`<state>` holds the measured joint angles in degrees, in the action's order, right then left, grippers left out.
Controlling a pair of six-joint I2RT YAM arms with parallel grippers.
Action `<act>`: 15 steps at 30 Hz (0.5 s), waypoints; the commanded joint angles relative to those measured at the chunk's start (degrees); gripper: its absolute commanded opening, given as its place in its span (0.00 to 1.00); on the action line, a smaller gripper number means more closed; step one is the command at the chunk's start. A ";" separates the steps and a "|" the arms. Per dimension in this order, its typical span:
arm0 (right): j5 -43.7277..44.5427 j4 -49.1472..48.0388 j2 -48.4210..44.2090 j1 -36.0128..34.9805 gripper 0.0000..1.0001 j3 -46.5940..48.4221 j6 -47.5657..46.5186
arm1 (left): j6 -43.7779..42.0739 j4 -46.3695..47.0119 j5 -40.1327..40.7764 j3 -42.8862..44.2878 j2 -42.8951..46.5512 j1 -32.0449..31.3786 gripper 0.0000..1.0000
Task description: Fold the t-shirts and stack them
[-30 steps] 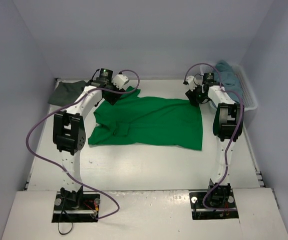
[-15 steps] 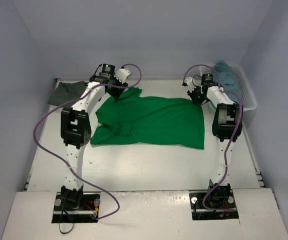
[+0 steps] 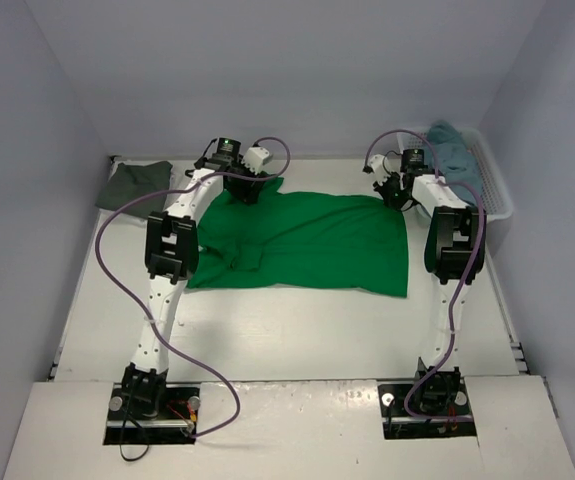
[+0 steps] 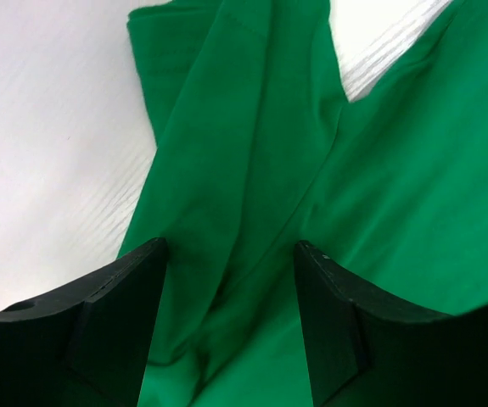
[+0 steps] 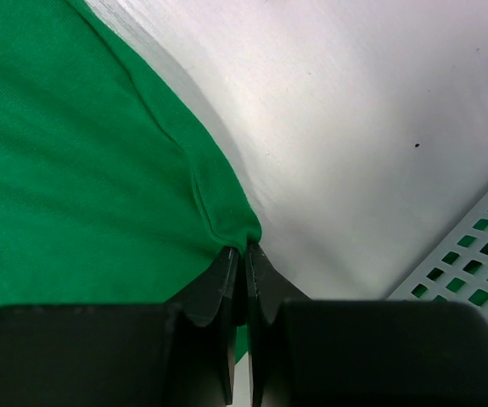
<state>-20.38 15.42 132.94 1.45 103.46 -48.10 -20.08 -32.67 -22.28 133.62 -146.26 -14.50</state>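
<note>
The right jaws are clamped on just the far right corner tip of the green t-shirt (image 3: 307,245), spread mid-bench (image 3: 297,330), and the left jaws stand apart astride its rumpled far left fold, so a pull may slip that thin pinch or bunch the fold.

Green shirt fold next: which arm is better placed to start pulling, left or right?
Right. The right pincer is shut on the far right corner of the green t-shirt, so it could probably lift at once. The left pincer hangs open over the cloth near the far left sleeve, gripping nothing.
</note>
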 commanded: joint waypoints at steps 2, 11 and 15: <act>1.31 8.57 2.23 -0.40 0.00 -5.11 0.72 | 1.00 4.79 -1.89 4.19 2.64 0.18 0.56; 1.49 8.31 1.53 -1.01 0.00 -6.43 0.55 | 1.53 8.84 0.13 5.16 3.52 0.35 0.57; 1.75 8.22 1.70 -1.10 0.00 -6.34 0.81 | 1.18 9.46 -0.21 7.08 2.30 0.62 0.59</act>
<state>-20.36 12.62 131.70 1.02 100.75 -48.21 -19.22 -26.87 -22.26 135.85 -146.58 -14.48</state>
